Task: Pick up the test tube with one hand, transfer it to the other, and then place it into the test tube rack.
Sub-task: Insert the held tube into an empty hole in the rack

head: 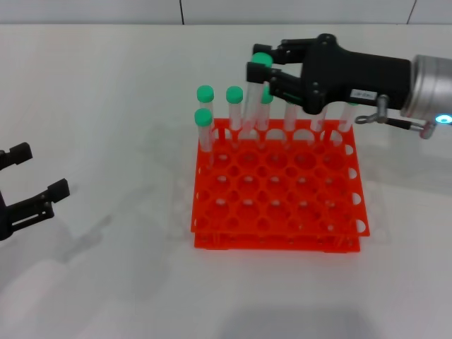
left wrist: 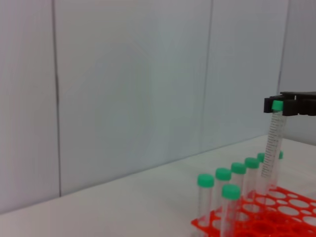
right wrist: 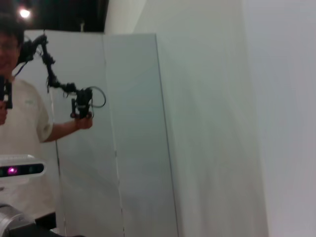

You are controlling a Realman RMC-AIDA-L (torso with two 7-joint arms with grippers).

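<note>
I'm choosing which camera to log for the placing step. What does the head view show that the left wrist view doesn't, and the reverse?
Only the head view shows the left gripper, open and moving at the table's left, and the whole rack. Only the left wrist view shows the held tube's full length hanging over the rack's back row, and the wall panels behind. Both show the right gripper shut on the tube's green cap, and other capped tubes.

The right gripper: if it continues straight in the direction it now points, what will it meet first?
The right gripper, shut on the test tube, points toward the robot's left above the rack. The way looks free over the table, though depth is unclear.
</note>
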